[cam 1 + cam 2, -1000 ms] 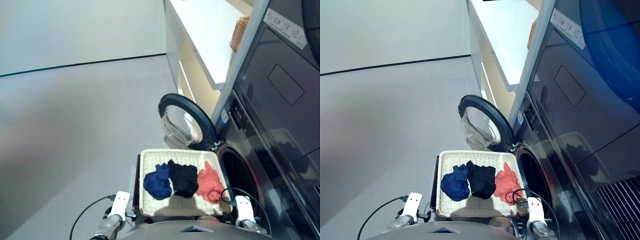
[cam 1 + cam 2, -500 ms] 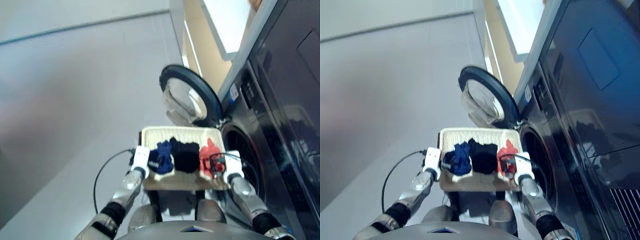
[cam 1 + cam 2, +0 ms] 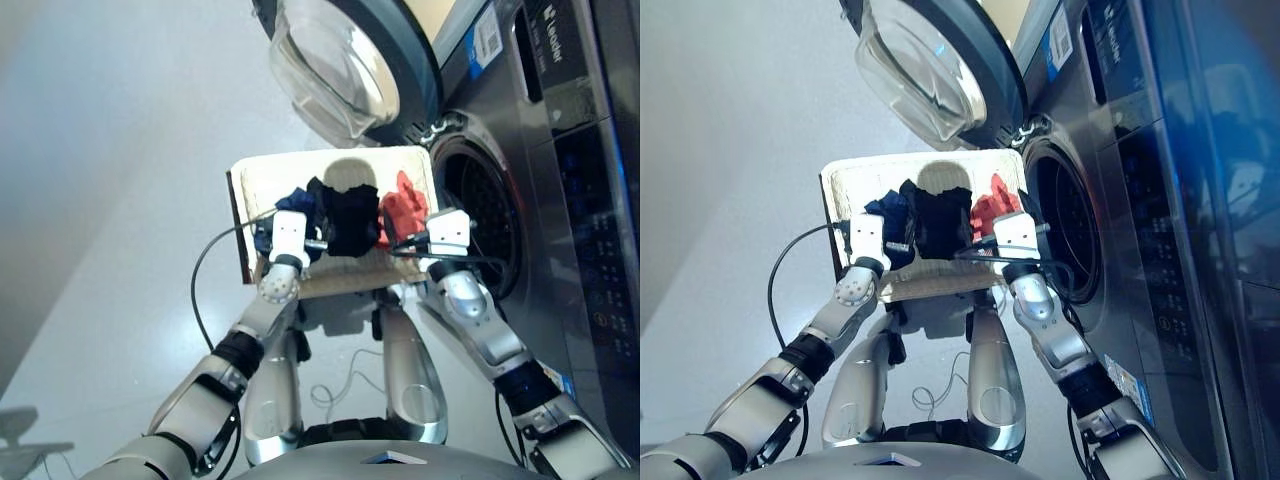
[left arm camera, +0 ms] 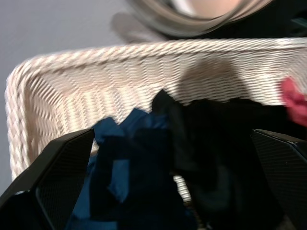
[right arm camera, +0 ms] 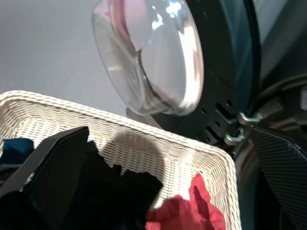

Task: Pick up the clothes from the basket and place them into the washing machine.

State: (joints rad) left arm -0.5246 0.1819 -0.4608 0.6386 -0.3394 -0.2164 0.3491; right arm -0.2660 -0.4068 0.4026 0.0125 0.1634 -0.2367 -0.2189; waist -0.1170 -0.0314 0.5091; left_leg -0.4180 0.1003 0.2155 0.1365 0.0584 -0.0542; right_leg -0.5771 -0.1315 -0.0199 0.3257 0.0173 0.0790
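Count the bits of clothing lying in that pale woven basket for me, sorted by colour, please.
Navy blue soft fabric garment: 1
Black soft fabric garment: 1
Coral red soft fabric garment: 1
Total: 3, all lying in the shallow cream-white woven wicker basket.

A laundry area: grey front-loading washing machine (image 3: 560,150), plain grey floor (image 3: 110,150)
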